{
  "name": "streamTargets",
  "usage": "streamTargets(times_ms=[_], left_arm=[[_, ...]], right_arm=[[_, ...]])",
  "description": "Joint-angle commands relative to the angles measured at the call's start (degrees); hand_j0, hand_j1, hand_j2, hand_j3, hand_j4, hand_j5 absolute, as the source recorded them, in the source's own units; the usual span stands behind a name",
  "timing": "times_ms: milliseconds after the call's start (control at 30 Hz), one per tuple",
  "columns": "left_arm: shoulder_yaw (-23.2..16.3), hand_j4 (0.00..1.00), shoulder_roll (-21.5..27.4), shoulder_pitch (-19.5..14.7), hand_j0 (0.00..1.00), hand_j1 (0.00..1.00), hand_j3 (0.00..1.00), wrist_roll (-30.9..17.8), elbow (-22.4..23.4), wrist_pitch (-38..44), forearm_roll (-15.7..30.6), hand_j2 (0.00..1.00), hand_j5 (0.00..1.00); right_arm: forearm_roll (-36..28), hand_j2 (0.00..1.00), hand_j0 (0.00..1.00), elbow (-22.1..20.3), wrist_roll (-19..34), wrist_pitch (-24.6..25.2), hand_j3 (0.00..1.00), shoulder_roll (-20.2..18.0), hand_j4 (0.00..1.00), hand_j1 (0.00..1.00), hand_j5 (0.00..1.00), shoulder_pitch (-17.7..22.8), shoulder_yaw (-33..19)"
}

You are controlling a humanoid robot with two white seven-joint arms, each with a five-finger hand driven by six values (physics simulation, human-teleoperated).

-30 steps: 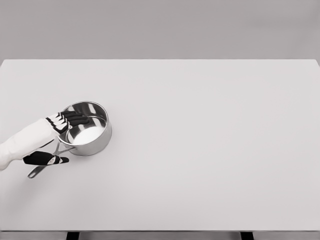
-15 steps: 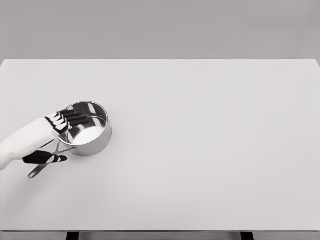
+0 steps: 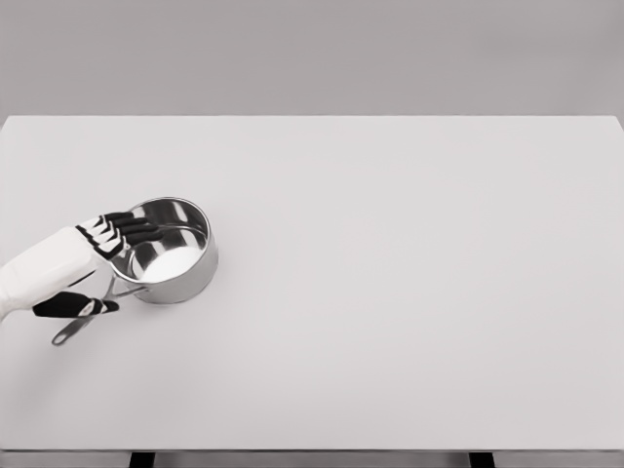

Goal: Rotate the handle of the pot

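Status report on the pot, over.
Left hand open, fingers over pot rim. Handle points lower left. Right hand out of view. Nothing in the way.

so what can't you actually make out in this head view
- Middle of the pot handle: the left hand lies over it, so any grip there can't be confirmed.
- Left rim of the pot: dark fingers cover part of it; whether they touch is unclear.
- Left forearm: cut off by the picture's left edge.
- Right arm: not in view.
- Table legs: only dark stubs at the bottom edge.
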Motion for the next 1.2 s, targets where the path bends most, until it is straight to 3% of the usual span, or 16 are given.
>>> streamTargets(times_ms=[0, 367, 933, 1067, 1167], left_arm=[[0.6, 1.0, 0.1, 0.0, 1.0, 1.0, 1.0, -0.1, 0.0, 0.0, 0.0, 1.0, 1.0], [4.1, 1.0, 0.9, 0.9, 1.0, 1.0, 1.0, -2.0, 0.0, 0.0, -0.9, 1.0, 1.0], [6.3, 1.0, 1.1, 0.7, 1.0, 1.0, 1.0, -6.0, 0.0, 0.0, -0.7, 1.0, 1.0], [7.7, 1.0, 2.0, 0.7, 1.0, 1.0, 1.0, -6.4, -0.1, 0.0, 0.4, 1.0, 1.0], [7.5, 1.0, 3.3, 0.7, 1.0, 1.0, 1.0, -6.1, -0.1, 0.0, 4.7, 1.0, 1.0]], right_arm=[[0.0, 1.0, 1.0, 0.0, 0.0, 0.0, 1.0, 0.0, 1.0, 1.0, 1.0, 0.0, 0.0], [0.0, 1.0, 1.0, 0.0, -0.1, 0.0, 1.0, 0.0, 1.0, 1.0, 1.0, 0.0, 0.0], [0.0, 1.0, 1.0, 0.0, 0.0, 0.0, 1.0, 0.0, 1.0, 1.0, 1.0, 0.0, 0.0], [0.0, 1.0, 1.0, 0.0, 0.0, 0.0, 1.0, 0.0, 1.0, 1.0, 1.0, 0.0, 0.0], [0.0, 1.0, 1.0, 0.0, 0.0, 0.0, 1.0, 0.0, 1.0, 1.0, 1.0, 0.0, 0.0]])
